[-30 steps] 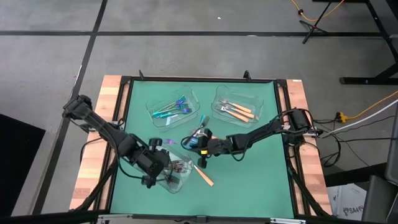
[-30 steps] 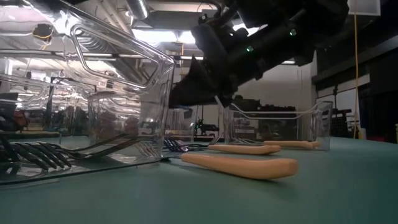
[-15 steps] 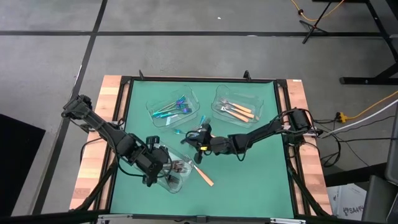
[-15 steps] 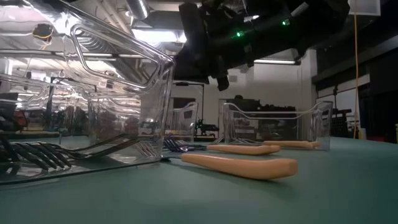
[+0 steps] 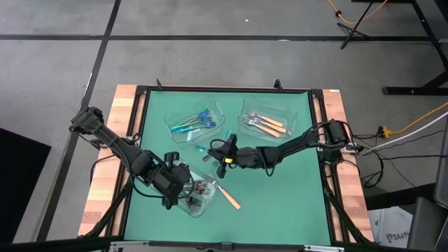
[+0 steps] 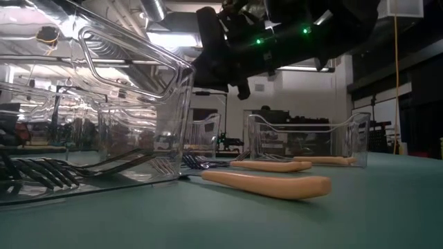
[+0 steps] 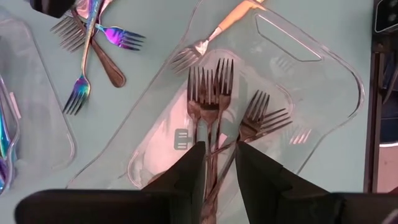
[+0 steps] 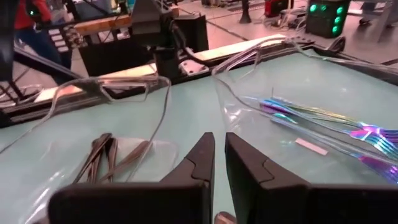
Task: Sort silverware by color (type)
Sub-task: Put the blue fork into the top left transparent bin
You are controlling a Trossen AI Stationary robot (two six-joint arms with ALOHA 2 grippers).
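Note:
My right gripper (image 5: 215, 151) (image 8: 220, 138) hangs shut above the table's middle, pointing almost level toward the left trays. Below it, loose silverware lies on the mat: iridescent forks (image 7: 118, 35) and a dark fork. An orange-handled fork (image 5: 229, 199) lies flat beside the near-left tray (image 7: 348, 81). My left gripper (image 7: 219, 146) stands open over that tray, its fingers on either side of the handle ends of the dark forks (image 7: 211, 93) lying inside. My right gripper's fingers stand almost together, and the fingers themselves hide the space under them. I cannot tell whether they touch or carry any of the silverware below.
The far-left clear tray (image 5: 217, 112) holds iridescent forks (image 8: 323, 118). The far-right tray (image 5: 297, 115) holds orange-handled forks (image 5: 269, 124). A teal fork (image 5: 229, 133) lies by the far-left tray. Bare green mat (image 5: 287, 189) spreads at the near right.
My right gripper has risen a little and gone toward the table's far edge. It has tipped up from slanting down at the loose pile to nearly level. Its finger gap looks the same.

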